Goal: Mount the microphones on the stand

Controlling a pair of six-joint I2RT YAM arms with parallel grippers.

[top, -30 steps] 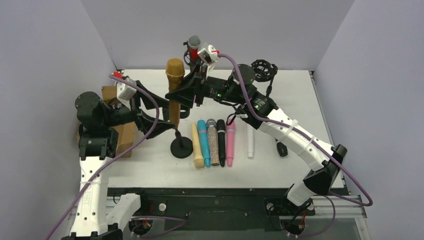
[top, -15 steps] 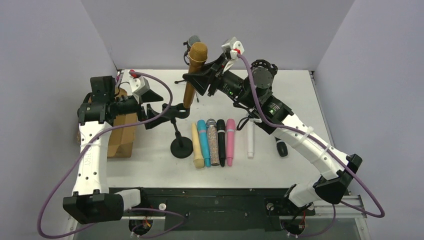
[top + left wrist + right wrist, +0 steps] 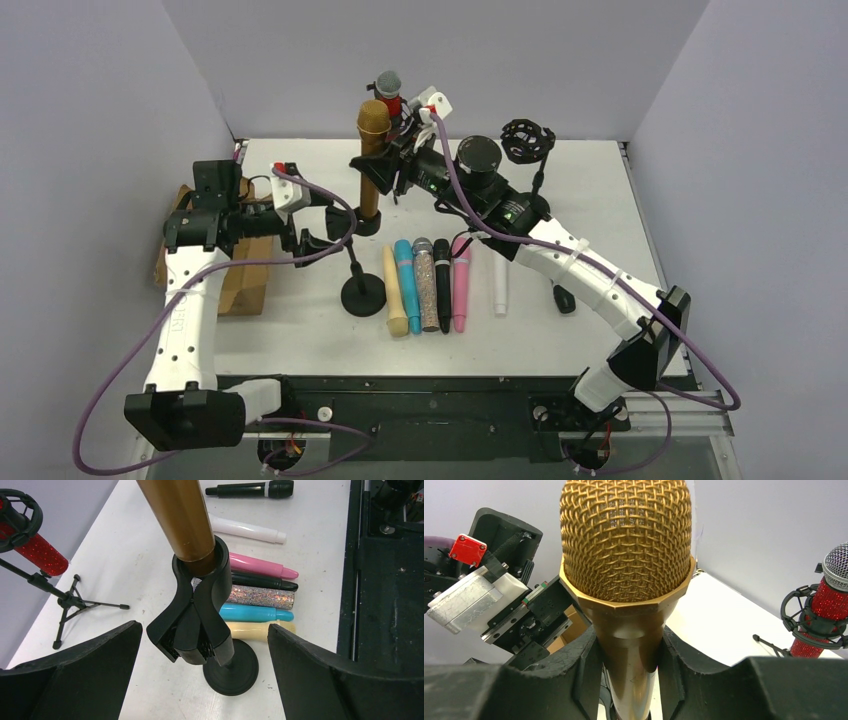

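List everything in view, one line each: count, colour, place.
golden-brown microphone: 1, gold, upright in the round-base stand's clip
red microphone: 1, sparkly red, grey mesh head, tripod stand at back
flat microphones: 7, cream, teal, glittery, black, pink, white, second black; table, right of stand base
round-base stand: 1, black, table centre
shock-mount stand: 1, black, back right
cardboard box: 1, brown, table's left edge
table: 1, white
left gripper: 1, black, open around the clip
right gripper: 1, black, shut on golden-brown microphone

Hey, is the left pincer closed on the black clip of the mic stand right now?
No: the left pincer stands wide open, its fingers well apart on either side of the clip, not touching it.
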